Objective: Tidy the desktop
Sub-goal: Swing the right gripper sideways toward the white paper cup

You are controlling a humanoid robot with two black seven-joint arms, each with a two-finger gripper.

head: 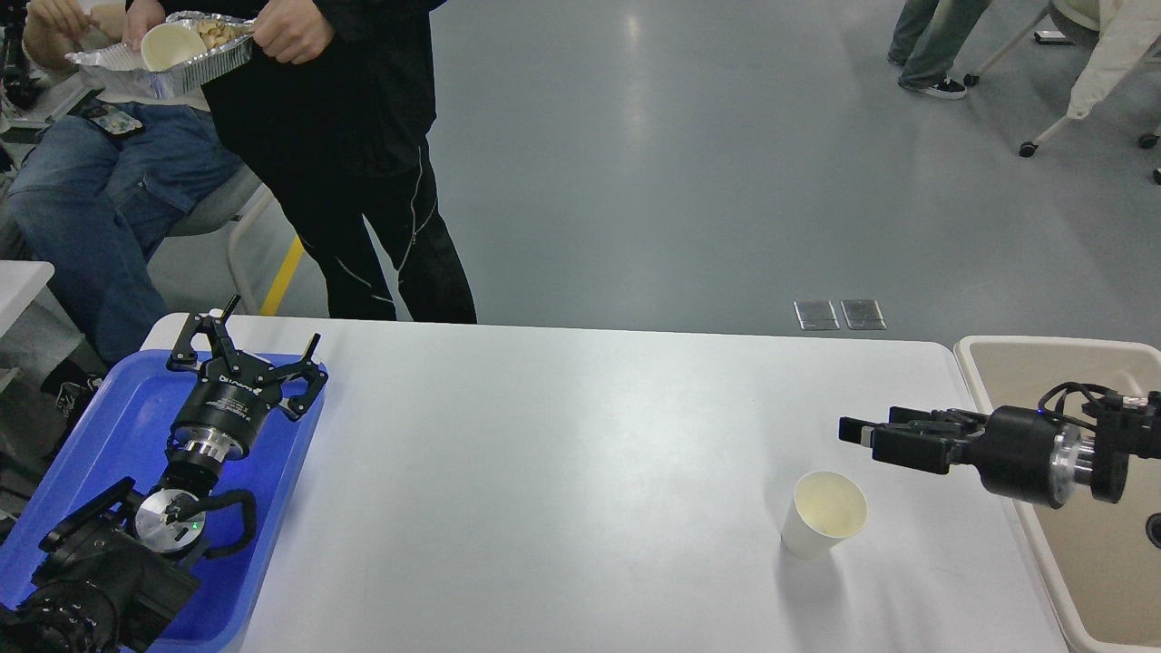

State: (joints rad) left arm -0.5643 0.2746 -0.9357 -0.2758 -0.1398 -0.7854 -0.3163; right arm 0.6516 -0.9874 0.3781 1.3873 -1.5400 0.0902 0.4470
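Note:
The desktop [562,472] is a wide white-grey tabletop. An empty white paper cup [824,514] stands upright on it at the front right. My right gripper [862,438] lies level, pointing left, just beyond and above the cup's rim without touching it. Its fingers are seen sideways, appear apart, and hold nothing. My left gripper [258,345] is open and empty. It points away from me over the far end of the blue tray [136,399] at the left.
A beige bin [998,349] stands off the desktop's right edge, under my right arm. A person in black [363,181] stands at the far left edge holding a foil tray [181,54]. A seated person in jeans [91,181] is beside them.

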